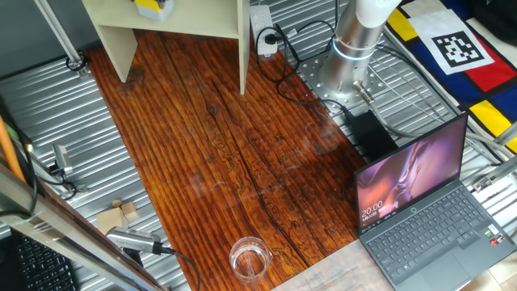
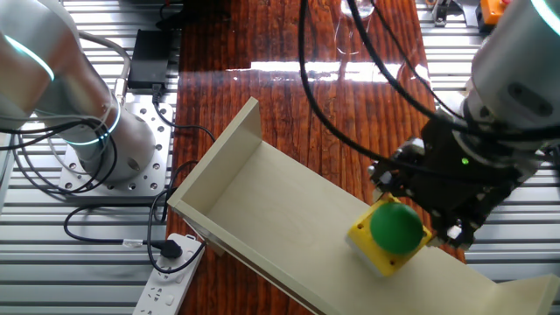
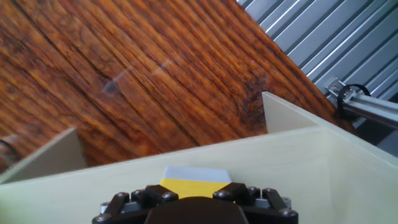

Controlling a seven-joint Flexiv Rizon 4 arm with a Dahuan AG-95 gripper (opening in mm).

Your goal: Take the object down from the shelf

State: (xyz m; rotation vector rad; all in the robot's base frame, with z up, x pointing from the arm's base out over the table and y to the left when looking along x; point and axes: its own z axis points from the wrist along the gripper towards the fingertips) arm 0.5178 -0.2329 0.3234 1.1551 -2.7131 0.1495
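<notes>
The yellow box with a round green button (image 2: 391,229) sits on the top board of the cream shelf (image 2: 262,201), near the middle of its length. My gripper (image 2: 420,217) is down on the box from the right, with its dark body over the box's far side. In the hand view the box (image 3: 196,182) fills the gap between the two finger bases of my gripper (image 3: 196,200), and the jaws stand against its sides. The shelf board (image 3: 280,168) stretches across that view. In one fixed view only a bit of the box (image 1: 152,8) shows on the shelf (image 1: 190,18) at the top edge.
A clear glass (image 1: 249,259) stands at the table's near edge, next to an open laptop (image 1: 428,202). Pale wooden blocks (image 1: 119,217) lie at the left. A power strip (image 1: 262,28) with cables and the arm's base (image 1: 347,65) are beside the shelf.
</notes>
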